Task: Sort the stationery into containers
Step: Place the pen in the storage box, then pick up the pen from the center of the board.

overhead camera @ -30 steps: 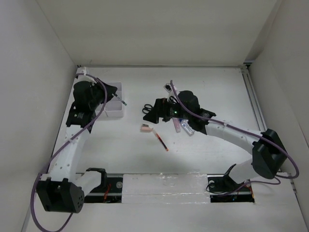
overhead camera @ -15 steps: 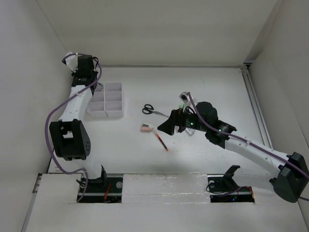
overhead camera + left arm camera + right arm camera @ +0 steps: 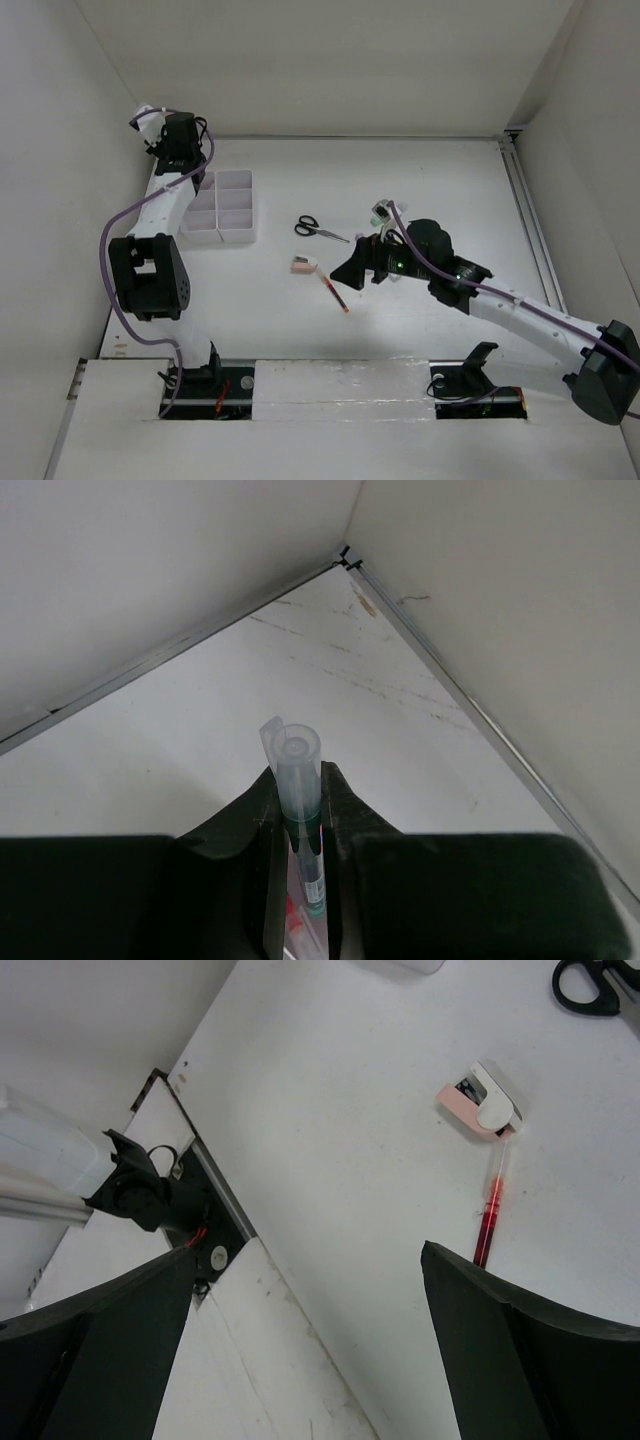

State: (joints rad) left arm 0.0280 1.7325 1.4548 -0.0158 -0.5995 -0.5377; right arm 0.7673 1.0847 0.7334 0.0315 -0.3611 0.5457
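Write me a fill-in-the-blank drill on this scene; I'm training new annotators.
The left gripper holds a clear tube, while the right gripper is ____.
The white tray has ____ compartments.
The scissors have ____ handles.
One end of the red pen lies by the pink ____.
Missing: open; six; black; eraser.

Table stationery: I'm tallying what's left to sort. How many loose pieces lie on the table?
At least 5: scissors mid-table, a pink-white eraser nearer the arms, a red pen just beside it, and purple and green pieces peeking out around the right gripper. The right arm may hide more.
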